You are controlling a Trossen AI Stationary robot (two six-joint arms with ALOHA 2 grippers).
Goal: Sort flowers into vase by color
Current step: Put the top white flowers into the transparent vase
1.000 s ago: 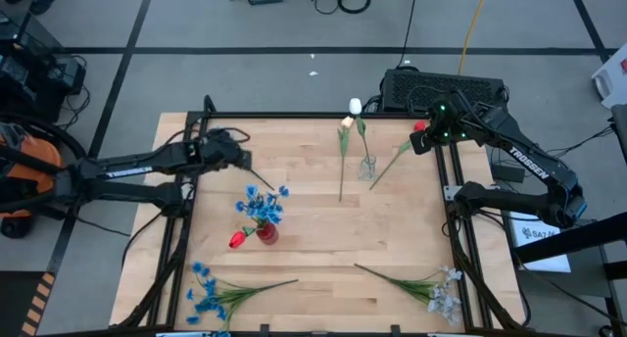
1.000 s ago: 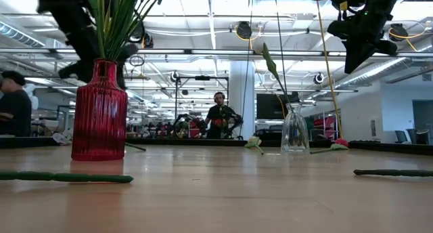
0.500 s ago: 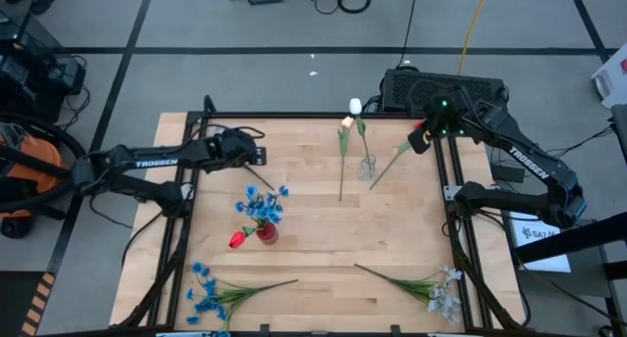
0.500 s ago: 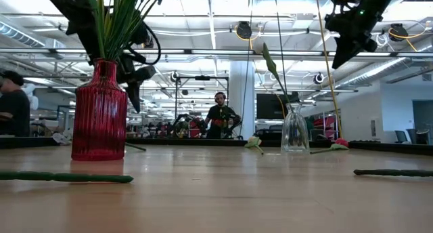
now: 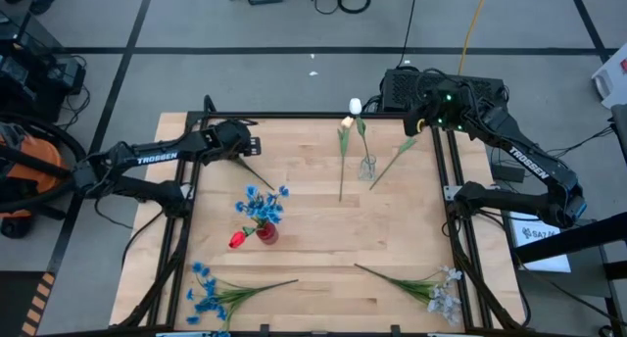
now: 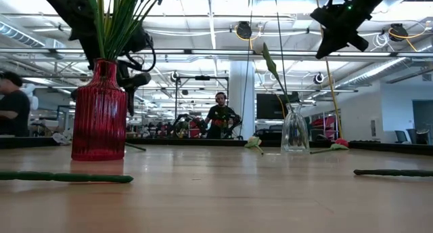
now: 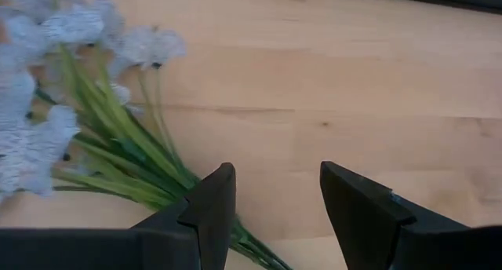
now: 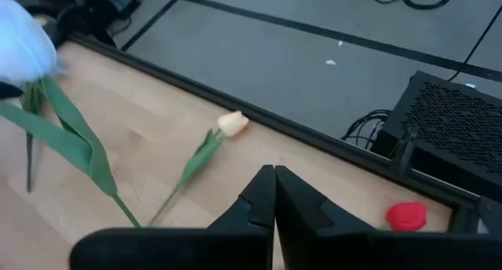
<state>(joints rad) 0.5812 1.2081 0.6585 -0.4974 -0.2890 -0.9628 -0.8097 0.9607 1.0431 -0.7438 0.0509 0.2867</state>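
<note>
My left gripper (image 5: 252, 149) is open and hangs over the table's far left, with only pale bluish-white sprays (image 7: 55, 136) ahead of it. My right gripper (image 5: 411, 124) is shut and raised over the far right edge, above a red tulip (image 8: 406, 215) that lies on the table (image 5: 313, 229). A red vase (image 5: 266, 233) holds blue flowers (image 5: 261, 206) and a red tulip (image 5: 236, 241). The clear vase (image 5: 367, 168) holds a white tulip (image 5: 355, 107). A cream tulip (image 5: 345, 124) lies flat beside it.
A bunch of blue clusters (image 5: 206, 293) lies at the near left corner and the pale sprays (image 5: 439, 293) at the near right. A black box (image 5: 441, 87) sits behind the far right edge. A dark frame runs along the table's sides. People stand in the room beyond.
My right gripper has risen and drifted toward the far edge, away from the red tulip, which stayed lying where it was. My left gripper has moved a little toward the far edge and to the right.
</note>
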